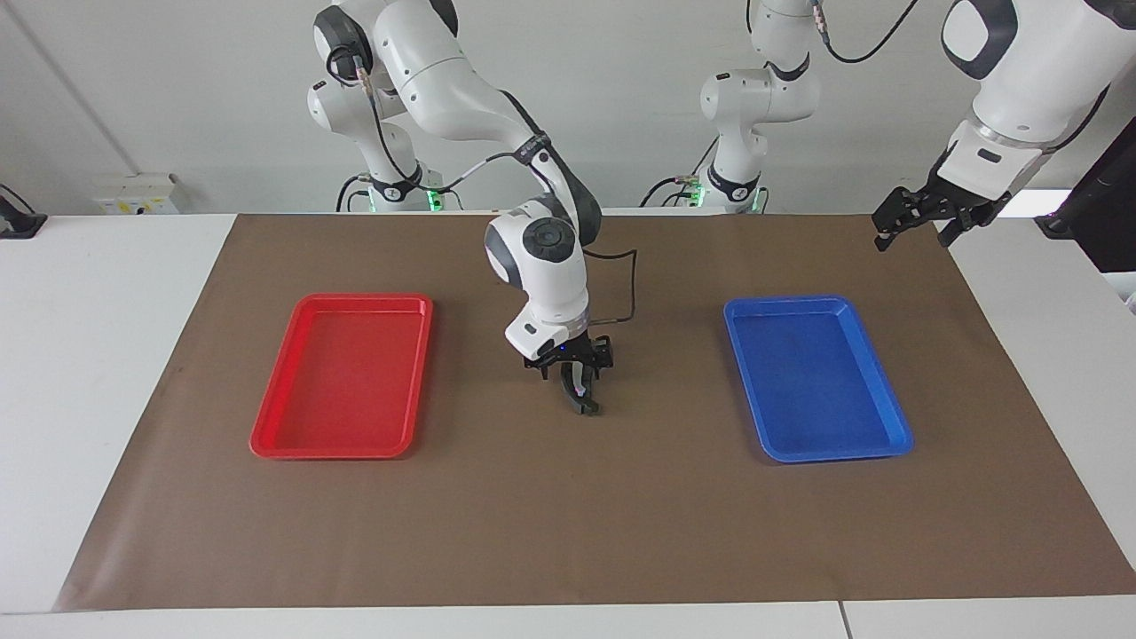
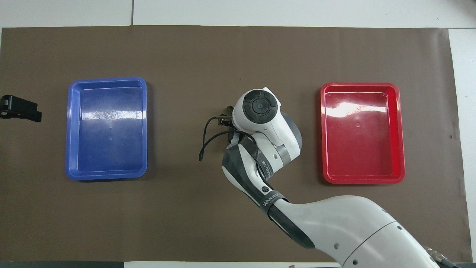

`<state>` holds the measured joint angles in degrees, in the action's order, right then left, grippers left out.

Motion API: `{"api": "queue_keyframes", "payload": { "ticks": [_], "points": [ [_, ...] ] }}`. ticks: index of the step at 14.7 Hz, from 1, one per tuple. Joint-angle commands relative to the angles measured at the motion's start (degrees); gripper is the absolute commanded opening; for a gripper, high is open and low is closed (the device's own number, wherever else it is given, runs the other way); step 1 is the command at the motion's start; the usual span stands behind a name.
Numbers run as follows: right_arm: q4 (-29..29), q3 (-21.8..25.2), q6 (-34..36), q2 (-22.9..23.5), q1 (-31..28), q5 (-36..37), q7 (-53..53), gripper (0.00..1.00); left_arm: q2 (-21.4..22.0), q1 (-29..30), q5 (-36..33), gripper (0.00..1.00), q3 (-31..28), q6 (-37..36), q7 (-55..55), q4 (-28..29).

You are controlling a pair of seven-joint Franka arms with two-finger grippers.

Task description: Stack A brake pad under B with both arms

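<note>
My right gripper (image 1: 575,389) is low over the middle of the brown mat, between the two trays. It points down and is open around B (image 1: 584,404), a narrow dark curved piece with a pale shiny spot, whose lower end is at the mat. In the overhead view the right wrist covers the gripper, and only a tip of B (image 2: 227,110) sticks out. The short flat A brake pad is hidden from both views. My left gripper (image 1: 914,226) waits open and empty, raised over the mat's edge at the left arm's end; it also shows in the overhead view (image 2: 20,108).
A blue tray (image 1: 887,417) lies toward the left arm's end and a red tray (image 1: 275,426) toward the right arm's end, both empty. The brown mat (image 1: 568,532) covers the table. Two slimmer white arms with green-lit bases stand at the robots' edge.
</note>
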<state>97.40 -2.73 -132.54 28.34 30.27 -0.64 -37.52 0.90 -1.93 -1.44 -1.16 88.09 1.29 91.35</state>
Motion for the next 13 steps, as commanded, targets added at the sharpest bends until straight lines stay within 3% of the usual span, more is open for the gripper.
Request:
{"api": "queue_keyframes", "payload": {
  "ticks": [1, 7, 13],
  "points": [
    [0.7, 0.2, 2.7, -4.9, -3.2, 3.5, -1.5, 0.99, 0.0, 0.3, 0.3, 0.99, 0.0, -0.9, 0.6, -0.6],
    [0.9, 0.0, 11.1, -13.7, -15.2, 6.1, 7.4, 0.99, 0.0, 0.3, 0.3, 0.99, 0.1, -0.9, 0.6, -0.6],
    [1.6, -0.1, 25.6, -21.7, -24.5, 6.0, 18.7, 0.99, 0.0, 0.3, 0.3, 0.99, 0.0, -0.9, 0.6, -0.6]
  ]
}}
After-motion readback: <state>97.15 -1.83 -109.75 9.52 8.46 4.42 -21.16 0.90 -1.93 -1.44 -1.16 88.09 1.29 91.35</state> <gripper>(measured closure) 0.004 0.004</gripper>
